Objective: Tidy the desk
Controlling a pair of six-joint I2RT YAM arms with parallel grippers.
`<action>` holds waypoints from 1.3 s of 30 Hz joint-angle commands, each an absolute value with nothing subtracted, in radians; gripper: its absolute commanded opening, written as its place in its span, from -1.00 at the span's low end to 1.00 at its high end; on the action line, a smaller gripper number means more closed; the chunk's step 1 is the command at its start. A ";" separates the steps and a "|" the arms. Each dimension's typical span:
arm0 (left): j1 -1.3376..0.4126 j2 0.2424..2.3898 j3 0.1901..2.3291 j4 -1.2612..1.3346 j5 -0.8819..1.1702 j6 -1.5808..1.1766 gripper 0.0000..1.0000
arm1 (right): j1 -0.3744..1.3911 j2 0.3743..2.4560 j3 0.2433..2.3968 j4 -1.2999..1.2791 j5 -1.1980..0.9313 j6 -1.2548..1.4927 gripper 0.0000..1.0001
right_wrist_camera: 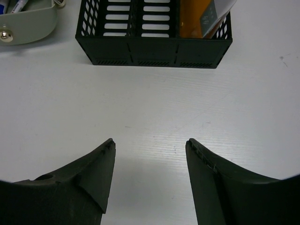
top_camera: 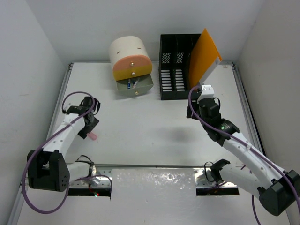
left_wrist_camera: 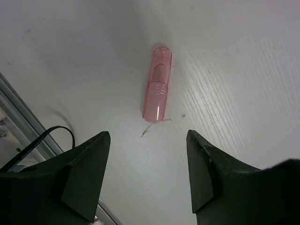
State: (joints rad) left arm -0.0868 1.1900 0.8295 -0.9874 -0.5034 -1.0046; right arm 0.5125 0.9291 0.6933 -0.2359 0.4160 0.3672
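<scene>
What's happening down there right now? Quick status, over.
Left gripper open, aimed at pink tube lying on desk. Right gripper open, empty, facing black file rack. Nothing blocking the tube.

Left arm (top_camera: pixel 65 133) extends forward along the left side, wrist pitched down, jaws apart and empty. Right arm (top_camera: pixel 243 150) reaches forward-left, jaws likewise apart, holding nothing.
</scene>
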 commanded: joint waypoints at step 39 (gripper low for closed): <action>0.101 1.420 0.656 -0.633 -0.279 -0.908 -1.00 | 0.500 0.943 0.704 -0.239 0.472 0.405 0.21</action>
State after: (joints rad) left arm 0.0883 1.4132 0.6659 -0.6296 -0.3069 -0.9241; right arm 0.5053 0.9501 0.6754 -0.2489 0.4564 0.3939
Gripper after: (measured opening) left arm 0.045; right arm 0.604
